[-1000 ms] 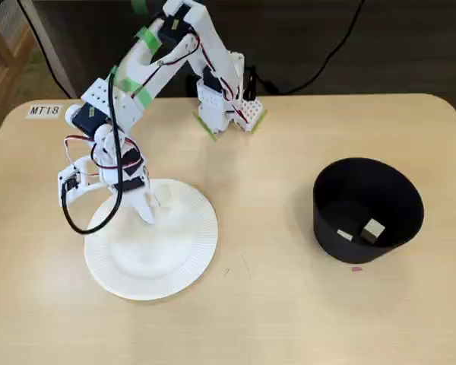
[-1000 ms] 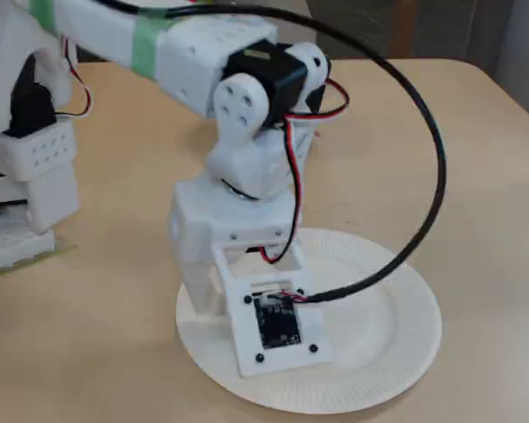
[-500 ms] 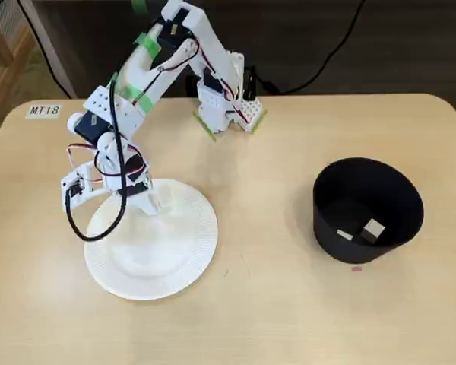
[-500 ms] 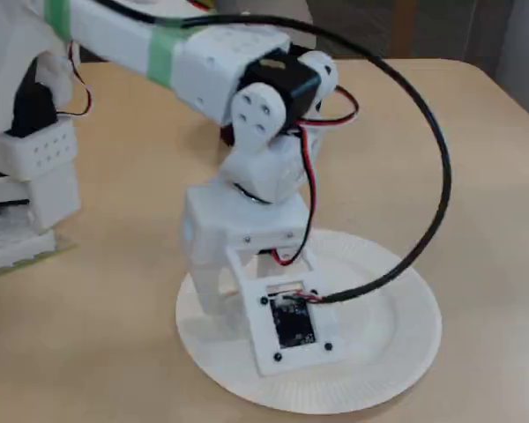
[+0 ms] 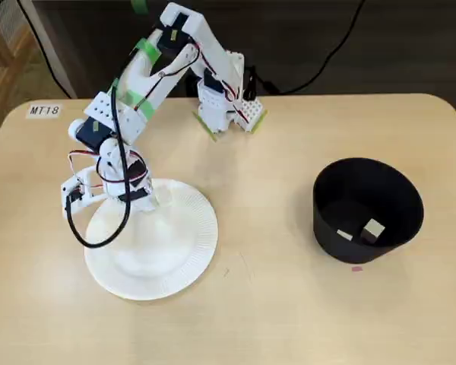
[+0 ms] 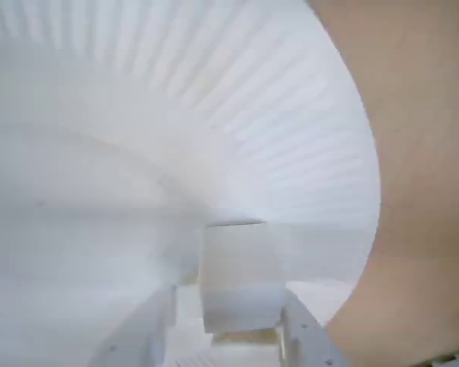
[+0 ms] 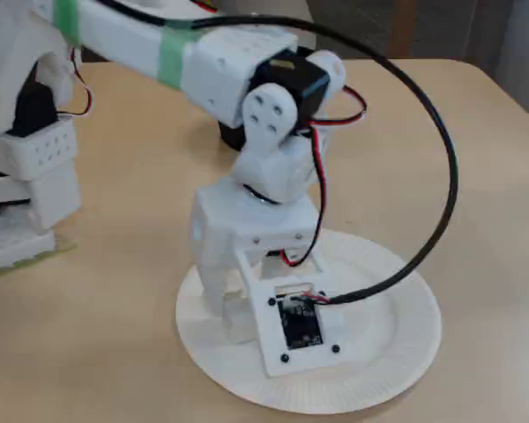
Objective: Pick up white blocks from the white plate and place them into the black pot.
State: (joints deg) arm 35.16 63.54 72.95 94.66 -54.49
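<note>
Open table btw plate [image 5: 190, 251] & pot [image 5: 365, 205]

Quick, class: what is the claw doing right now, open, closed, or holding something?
Claw: partly open around a white block, over the white plate.

— What are your fingers [image 6: 168, 321] made of?

— White matt plastic, faintly layered like printed parts. Between them is a small off-white cube [image 6: 241, 287] with smooth, dull faces.

— And beneath you?

— A round white paper plate [image 5: 190, 251], matt, its rim finely ribbed. It lies on a pale wood-look table [image 5: 273, 304] with a smooth satin surface.

— The pot?

— The round black pot [image 5: 342, 190] looks matt and plain. My black cable [image 7: 441, 203] is glossy, and green tape [image 7: 172, 53] wraps my arm.
</note>
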